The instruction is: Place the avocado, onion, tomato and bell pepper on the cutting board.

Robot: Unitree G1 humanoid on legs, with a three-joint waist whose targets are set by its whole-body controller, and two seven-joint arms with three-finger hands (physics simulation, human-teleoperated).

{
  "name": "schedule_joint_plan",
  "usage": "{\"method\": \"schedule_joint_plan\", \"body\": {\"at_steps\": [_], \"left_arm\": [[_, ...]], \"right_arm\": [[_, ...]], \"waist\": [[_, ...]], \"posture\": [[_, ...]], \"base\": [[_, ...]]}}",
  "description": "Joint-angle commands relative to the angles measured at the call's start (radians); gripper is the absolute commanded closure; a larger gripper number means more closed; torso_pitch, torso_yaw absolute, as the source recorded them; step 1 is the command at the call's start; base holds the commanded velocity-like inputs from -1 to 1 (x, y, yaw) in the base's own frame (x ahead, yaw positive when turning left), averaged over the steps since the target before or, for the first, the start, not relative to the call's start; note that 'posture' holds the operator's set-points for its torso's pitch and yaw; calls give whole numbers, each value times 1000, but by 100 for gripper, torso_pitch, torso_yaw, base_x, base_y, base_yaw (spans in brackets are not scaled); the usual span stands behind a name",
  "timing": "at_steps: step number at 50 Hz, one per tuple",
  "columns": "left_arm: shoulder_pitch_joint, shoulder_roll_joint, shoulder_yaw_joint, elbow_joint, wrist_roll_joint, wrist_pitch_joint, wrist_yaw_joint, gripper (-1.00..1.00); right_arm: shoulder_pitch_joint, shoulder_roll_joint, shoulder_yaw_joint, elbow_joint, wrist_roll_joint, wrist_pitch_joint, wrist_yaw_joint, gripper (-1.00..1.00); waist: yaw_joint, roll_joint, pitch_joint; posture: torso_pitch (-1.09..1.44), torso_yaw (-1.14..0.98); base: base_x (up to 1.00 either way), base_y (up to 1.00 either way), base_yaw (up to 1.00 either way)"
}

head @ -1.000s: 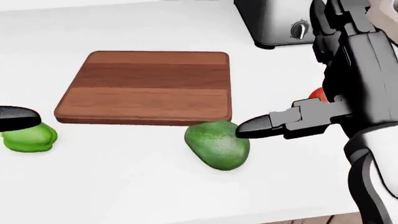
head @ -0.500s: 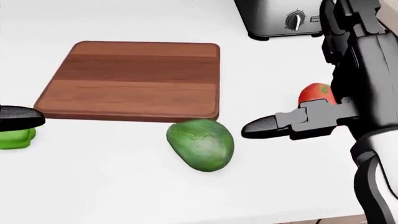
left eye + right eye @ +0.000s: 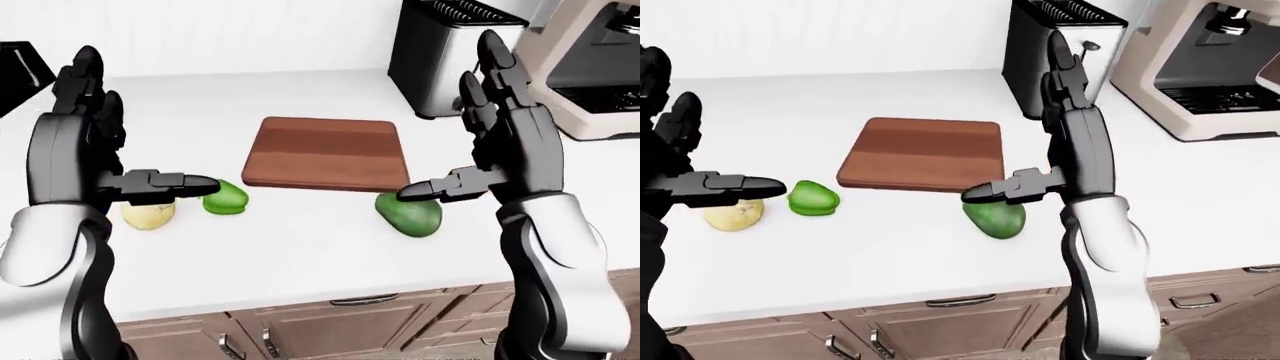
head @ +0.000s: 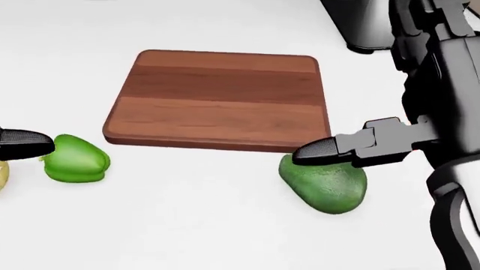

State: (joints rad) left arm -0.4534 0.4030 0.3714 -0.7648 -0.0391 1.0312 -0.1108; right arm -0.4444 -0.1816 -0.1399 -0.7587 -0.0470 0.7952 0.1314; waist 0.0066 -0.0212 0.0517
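Note:
A brown wooden cutting board (image 4: 218, 101) lies flat on the white counter (image 3: 300, 247). A green avocado (image 4: 326, 185) rests just off the board's lower right corner. My right hand (image 3: 470, 127) stands open, fingers up, its thumb tip over the avocado's upper edge. A green bell pepper (image 4: 75, 160) sits to the lower left of the board, with a pale yellow onion (image 3: 148, 216) to its left. My left hand (image 3: 120, 142) is open above them, thumb pointing toward the pepper. No tomato shows in any view.
A black and steel toaster (image 3: 450, 52) stands at the upper right past the board, with a beige coffee machine (image 3: 590, 67) further right. The counter's near edge runs above wooden cabinet drawers (image 3: 330, 322).
The head camera has moved, so board, avocado and pepper sit further right in the picture. The tomato has gone out of sight. My right thumb now overlaps the avocado's top.

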Motion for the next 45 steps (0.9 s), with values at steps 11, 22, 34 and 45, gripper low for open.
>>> {"method": "schedule_joint_plan", "body": {"at_steps": [11, 22, 34, 45], "left_arm": [[-44, 32, 20, -38, -7, -13, -3, -100], [-38, 28, 14, -33, -1, -23, -3, -100], [-21, 22, 21, -36, 0, -35, -5, -100], [-33, 32, 13, -38, 8, -37, -29, -100]], "right_arm": [[-66, -32, -48, 1, 19, 24, -42, -100], [-100, -135, -88, 116, -32, 47, -61, -100], [-63, -185, -145, 200, -113, 46, -30, -100], [-6, -221, -180, 377, -207, -80, -10, -100]], "waist": [[-2, 33, -35], [-7, 26, -35], [-4, 22, -32], [-4, 18, -32]], "posture": [[0, 0], [0, 0], [0, 0], [0, 0]], "base": [[2, -2, 0], [0, 0, 0], [0, 0, 0], [0, 0, 0]]}}
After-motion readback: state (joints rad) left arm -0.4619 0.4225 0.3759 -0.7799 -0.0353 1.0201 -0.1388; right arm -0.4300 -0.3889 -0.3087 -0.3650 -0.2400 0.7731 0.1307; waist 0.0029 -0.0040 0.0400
